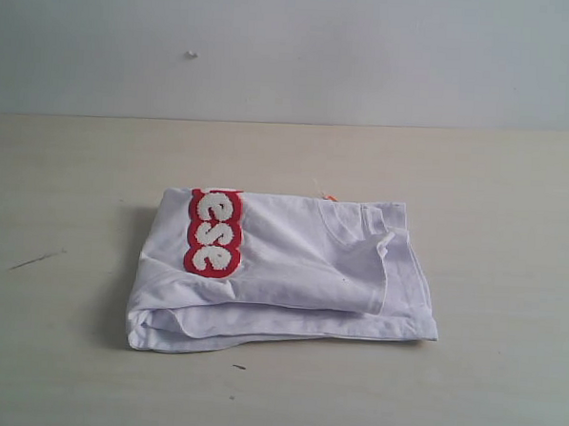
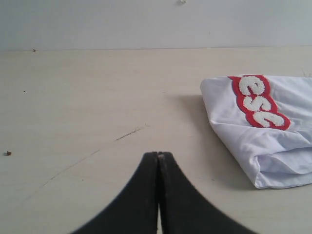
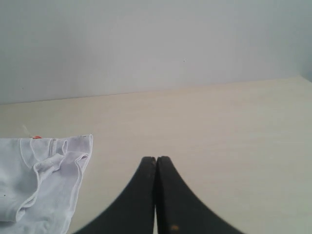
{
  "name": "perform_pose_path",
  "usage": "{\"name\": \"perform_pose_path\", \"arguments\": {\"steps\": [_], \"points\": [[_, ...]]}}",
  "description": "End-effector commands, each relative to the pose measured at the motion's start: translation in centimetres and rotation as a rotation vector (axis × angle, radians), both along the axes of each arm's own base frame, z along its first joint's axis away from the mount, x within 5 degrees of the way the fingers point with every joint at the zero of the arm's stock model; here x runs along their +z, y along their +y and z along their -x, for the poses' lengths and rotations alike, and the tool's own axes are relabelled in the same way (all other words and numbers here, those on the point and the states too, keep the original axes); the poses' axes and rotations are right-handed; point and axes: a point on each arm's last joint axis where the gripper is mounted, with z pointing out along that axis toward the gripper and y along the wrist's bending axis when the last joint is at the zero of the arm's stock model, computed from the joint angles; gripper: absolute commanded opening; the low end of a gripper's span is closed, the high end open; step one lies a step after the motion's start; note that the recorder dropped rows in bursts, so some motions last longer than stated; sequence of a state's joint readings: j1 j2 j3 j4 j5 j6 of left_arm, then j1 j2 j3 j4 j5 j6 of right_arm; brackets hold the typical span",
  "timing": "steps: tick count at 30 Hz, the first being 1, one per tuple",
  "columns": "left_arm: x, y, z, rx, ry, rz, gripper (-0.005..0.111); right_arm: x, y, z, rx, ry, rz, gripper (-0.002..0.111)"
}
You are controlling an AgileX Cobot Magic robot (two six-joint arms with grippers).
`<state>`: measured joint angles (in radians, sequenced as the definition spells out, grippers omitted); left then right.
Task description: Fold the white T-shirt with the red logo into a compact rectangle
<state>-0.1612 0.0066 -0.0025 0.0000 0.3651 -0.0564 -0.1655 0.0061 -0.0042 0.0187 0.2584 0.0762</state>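
The white T-shirt [image 1: 291, 271] lies folded into a thick rectangle on the middle of the table, seen from the side as the white T-shirt [image 2: 273, 141] and, at its collar end, the white T-shirt [image 3: 39, 180]. The red logo [image 1: 214, 233] runs across its left part, showing the letters "ese"; the red logo [image 2: 258, 102] also shows. A small orange tag [image 1: 329, 197] peeks out at the collar. My left gripper [image 2: 158, 154] is shut and empty, hovering over bare table apart from the shirt. My right gripper [image 3: 156, 158] is shut and empty, off the shirt's collar side. Neither arm appears in the exterior view.
The pale wooden table [image 1: 496, 186] ends at a plain grey wall [image 1: 369, 55] behind. A dark scratch [image 1: 36, 259] marks the tabletop left of the shirt, and a small dark speck [image 1: 239, 367] lies in front of it.
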Motion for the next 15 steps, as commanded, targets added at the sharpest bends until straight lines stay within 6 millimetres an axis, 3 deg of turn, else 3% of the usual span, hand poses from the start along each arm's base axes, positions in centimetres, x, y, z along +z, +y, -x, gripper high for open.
{"name": "perform_pose_path", "arguments": {"steps": [1, 15], "points": [[0.04, -0.03, 0.01, 0.000, -0.013, 0.011, 0.000, -0.20, -0.06, 0.06, 0.004, 0.020, 0.071, 0.000], [0.04, -0.03, 0.01, 0.000, -0.013, 0.011, 0.000, -0.80, -0.04, 0.19, 0.009, 0.089, 0.072, 0.000]]}}
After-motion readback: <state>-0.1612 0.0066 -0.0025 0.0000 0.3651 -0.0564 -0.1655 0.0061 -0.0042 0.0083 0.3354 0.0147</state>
